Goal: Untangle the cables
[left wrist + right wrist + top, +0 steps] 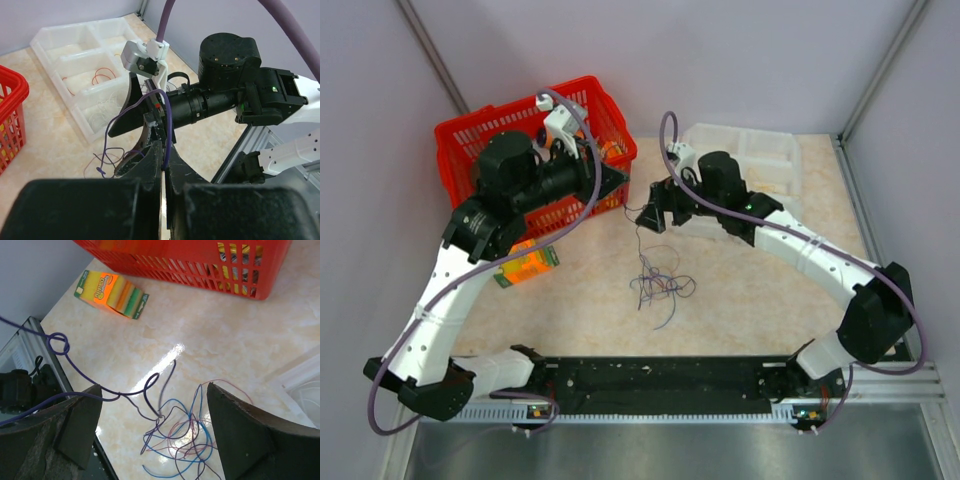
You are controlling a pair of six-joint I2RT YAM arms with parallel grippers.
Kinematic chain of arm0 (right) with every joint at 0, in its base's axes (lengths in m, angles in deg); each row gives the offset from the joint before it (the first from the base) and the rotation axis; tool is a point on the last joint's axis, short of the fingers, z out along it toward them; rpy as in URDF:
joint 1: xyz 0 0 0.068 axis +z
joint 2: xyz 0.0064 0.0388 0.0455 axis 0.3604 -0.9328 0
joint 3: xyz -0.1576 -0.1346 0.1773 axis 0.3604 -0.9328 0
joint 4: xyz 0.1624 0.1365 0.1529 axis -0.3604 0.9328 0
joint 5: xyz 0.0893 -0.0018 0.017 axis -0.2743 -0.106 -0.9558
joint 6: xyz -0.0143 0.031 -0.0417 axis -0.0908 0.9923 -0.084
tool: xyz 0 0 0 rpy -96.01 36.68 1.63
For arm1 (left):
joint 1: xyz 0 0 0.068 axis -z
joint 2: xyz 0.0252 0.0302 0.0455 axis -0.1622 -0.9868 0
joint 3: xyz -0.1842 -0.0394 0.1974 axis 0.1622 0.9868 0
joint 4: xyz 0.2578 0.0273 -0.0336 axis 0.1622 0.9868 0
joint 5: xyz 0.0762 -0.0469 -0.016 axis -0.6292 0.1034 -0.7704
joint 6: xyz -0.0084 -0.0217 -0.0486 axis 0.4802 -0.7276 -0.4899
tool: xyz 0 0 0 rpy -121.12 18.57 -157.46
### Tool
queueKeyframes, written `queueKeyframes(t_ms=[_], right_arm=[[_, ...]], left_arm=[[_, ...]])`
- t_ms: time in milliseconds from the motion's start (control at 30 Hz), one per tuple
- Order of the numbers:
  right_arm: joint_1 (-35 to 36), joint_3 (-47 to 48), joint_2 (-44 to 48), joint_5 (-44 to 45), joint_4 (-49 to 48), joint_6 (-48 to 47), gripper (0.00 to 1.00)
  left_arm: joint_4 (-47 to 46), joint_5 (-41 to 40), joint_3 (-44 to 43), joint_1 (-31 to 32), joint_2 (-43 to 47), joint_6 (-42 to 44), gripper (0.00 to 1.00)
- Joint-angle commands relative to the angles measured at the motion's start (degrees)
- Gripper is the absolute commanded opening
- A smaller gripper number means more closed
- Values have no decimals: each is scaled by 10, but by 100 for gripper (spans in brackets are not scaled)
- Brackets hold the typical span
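A tangle of thin blue, purple, red and dark cables (658, 285) lies on the marble table between the arms; it also shows in the right wrist view (200, 440). My left gripper (622, 186) is shut on one purple cable (169, 125), pinched at the fingertips (166, 150). That cable loops left to a small knot (101, 171) and runs down toward the tangle (125, 392). My right gripper (651, 216) hangs open well above the table, right beside the left gripper.
A red basket (455, 135) stands at the back left under the left arm. A clear compartment tray (770, 160) at the back right holds a few loose wires (102, 75). A sponge pack (525, 265) lies left of the tangle.
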Motion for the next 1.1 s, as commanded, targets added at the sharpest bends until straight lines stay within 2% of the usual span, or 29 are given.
queueKeyframes(t_ms=[0, 133, 233, 333, 400, 467, 567, 633, 900, 967, 1067], right_arm=[[9, 38, 12, 31, -19, -17, 84], [13, 49, -1, -10, -24, -21, 82], [17, 65, -15, -54, -23, -13, 69], [20, 58, -14, -95, -46, 11, 50], [22, 55, -21, -120, -50, 18, 43], [21, 49, -27, -126, -49, 21, 43], [23, 39, -29, -114, -51, 13, 55], [23, 41, -36, -113, -47, 8, 56], [28, 75, -74, -132, -46, 23, 46], [30, 76, -71, -141, -45, 27, 35], [30, 97, -66, -171, -32, 42, 10]], left_arm=[[-36, 22, 2, -2, 18, -14, 0], [-41, 37, 3, -3, 15, -20, 0], [-44, 40, 1, -3, 13, -22, 0], [-44, 34, 2, -3, 14, -22, 0], [-47, 35, 1, -3, 13, -22, 0], [-47, 37, -1, -3, 12, -24, 0], [-47, 37, -3, -4, 12, -24, 0], [-51, 38, -3, -4, 14, -25, 0], [-55, 41, -3, -5, 12, -24, 0], [-55, 39, -3, -4, 12, -22, 0], [-40, 11, 0, -4, 12, -18, 0]])
